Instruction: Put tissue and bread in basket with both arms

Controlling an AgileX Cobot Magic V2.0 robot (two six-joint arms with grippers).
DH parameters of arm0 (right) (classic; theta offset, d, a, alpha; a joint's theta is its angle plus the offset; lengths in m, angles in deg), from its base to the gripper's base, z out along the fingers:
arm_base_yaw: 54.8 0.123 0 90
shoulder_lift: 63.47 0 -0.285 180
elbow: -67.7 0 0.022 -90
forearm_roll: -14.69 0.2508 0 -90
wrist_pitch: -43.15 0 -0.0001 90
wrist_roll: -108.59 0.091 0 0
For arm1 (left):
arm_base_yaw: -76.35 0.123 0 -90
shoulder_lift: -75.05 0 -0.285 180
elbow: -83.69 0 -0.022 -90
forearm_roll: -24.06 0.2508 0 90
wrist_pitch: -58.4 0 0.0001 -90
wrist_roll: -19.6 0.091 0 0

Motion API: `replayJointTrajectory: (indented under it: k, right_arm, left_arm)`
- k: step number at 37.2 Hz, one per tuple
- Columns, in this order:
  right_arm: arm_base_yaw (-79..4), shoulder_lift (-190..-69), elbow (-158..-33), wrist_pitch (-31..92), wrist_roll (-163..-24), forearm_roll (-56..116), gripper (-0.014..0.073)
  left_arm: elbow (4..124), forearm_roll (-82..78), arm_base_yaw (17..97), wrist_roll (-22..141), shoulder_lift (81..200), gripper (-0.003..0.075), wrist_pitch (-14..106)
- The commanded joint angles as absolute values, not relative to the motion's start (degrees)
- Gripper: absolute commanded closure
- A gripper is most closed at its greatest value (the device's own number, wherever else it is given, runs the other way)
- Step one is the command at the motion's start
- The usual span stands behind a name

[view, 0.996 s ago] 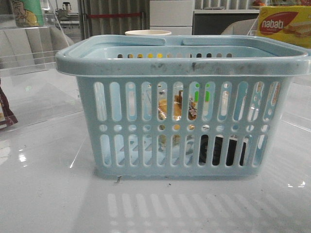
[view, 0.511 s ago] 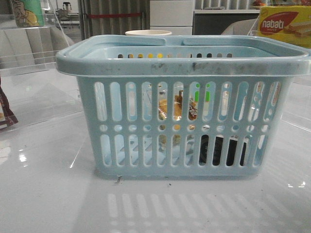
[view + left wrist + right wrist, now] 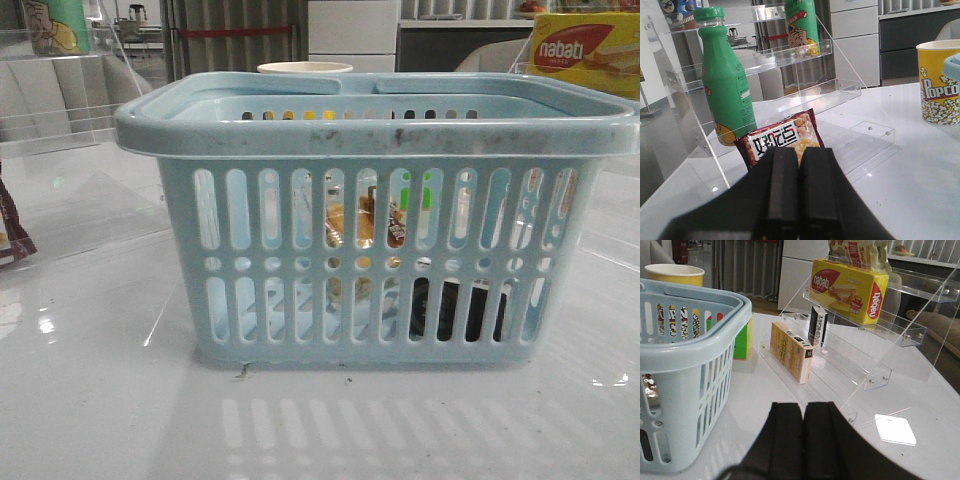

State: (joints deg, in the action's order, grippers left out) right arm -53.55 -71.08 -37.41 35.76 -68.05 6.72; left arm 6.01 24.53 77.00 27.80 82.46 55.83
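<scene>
The light-blue basket [image 3: 375,120] fills the middle of the front view, and its side also shows in the right wrist view [image 3: 685,355]. Through its slots I see the wrapped golden-brown bread [image 3: 362,225] and the black tissue pack [image 3: 455,308] lying inside at the bottom. My left gripper [image 3: 799,152] is shut and empty, low over the table in front of a maroon-brown snack packet [image 3: 782,140]. My right gripper [image 3: 803,407] is shut and empty, low over the table beside the basket. Neither gripper shows in the front view.
A green bottle [image 3: 725,80] stands on a clear acrylic shelf [image 3: 790,100] by the left gripper. A popcorn cup [image 3: 939,82] stands further off. A clear stepped rack [image 3: 860,340] holds a yellow nabati box [image 3: 850,282], an orange box [image 3: 790,352] and a dark pack [image 3: 817,325].
</scene>
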Motion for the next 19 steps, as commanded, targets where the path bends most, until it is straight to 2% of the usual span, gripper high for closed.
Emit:
replayJointTrajectory:
  k: [1, 5, 19]
  right_arm:
    - [-54.2, -69.5, -36.0, 44.4, -68.4, 6.2, 0.0535]
    - [-54.2, -69.5, -33.2, 48.4, -68.4, 6.2, 0.0535]
    - [-54.1, -69.5, -33.4, 49.2, -68.3, 9.0, 0.0535]
  left_arm:
    - [6.1, 24.1, 77.1, 27.4, 81.5, 0.0629, 60.9]
    - [6.1, 24.1, 77.1, 27.4, 81.5, 0.0629, 60.9]
    - [6.1, 24.1, 77.1, 27.4, 81.5, 0.0629, 60.9]
